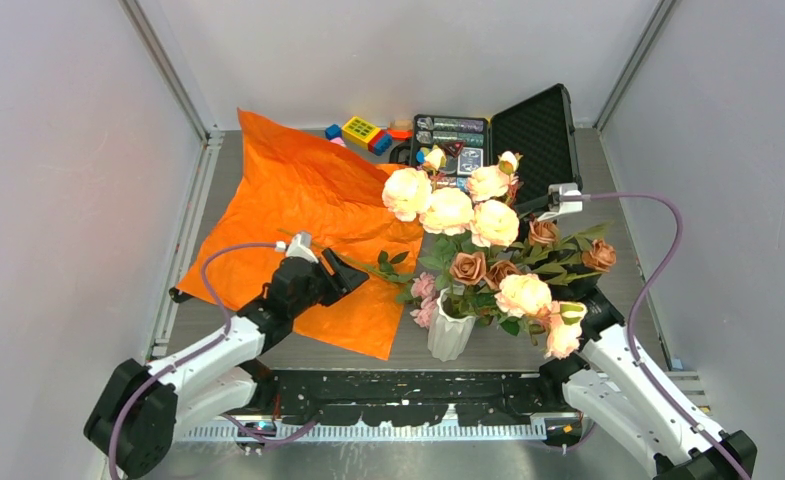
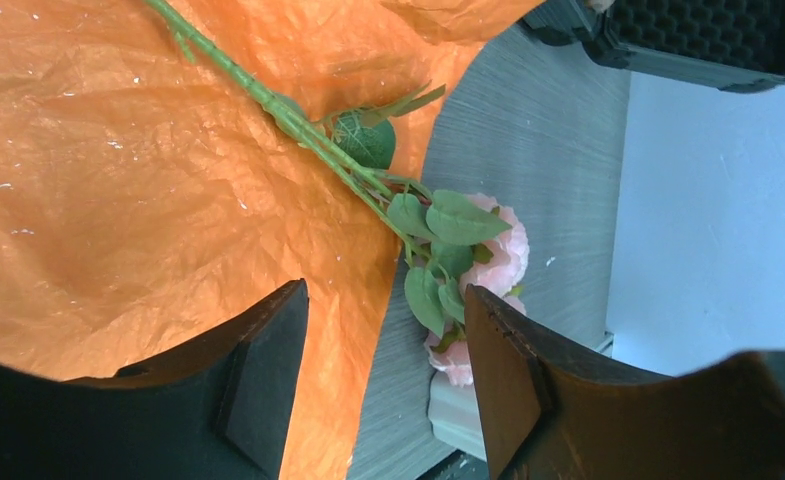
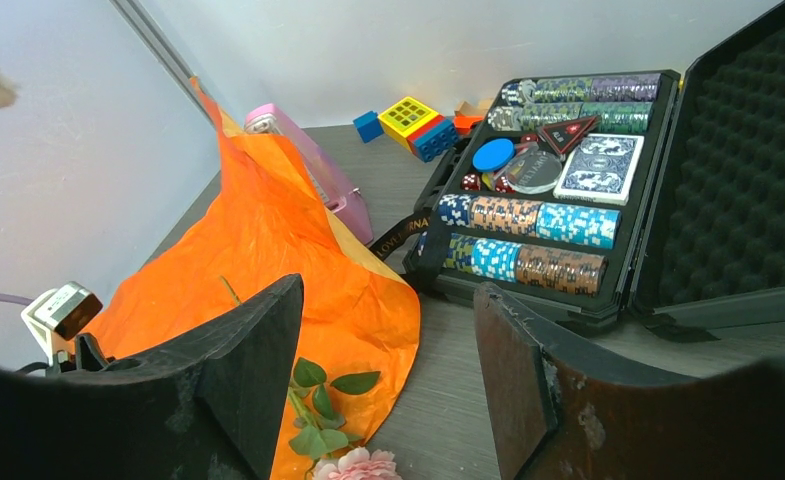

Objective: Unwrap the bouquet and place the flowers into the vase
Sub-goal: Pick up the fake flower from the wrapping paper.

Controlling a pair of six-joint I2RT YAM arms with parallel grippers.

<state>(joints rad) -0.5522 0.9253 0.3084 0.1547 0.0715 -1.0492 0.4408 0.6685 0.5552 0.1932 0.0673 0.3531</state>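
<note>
Over grey desk [image 2: 538, 150], holds left end effector [image 2: 386, 300] released above pink rose stem [image 2: 298, 125] lying on orange paper [image 1: 298, 200]; may pinch paper too, then tip crowded white vase [image 1: 450, 335] near released, empty right end effector [image 3: 388, 290].

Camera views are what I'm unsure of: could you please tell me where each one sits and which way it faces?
Top external: above and behind the left arm and right arm, looking down on the table.
Left wrist: on the left arm, facing right over the orange paper and a loose stem; left pincer shows, open.
Right wrist: on the right arm, facing left towards the chip case; right pincer shows, open.
Shared: all show the orange paper.
</note>
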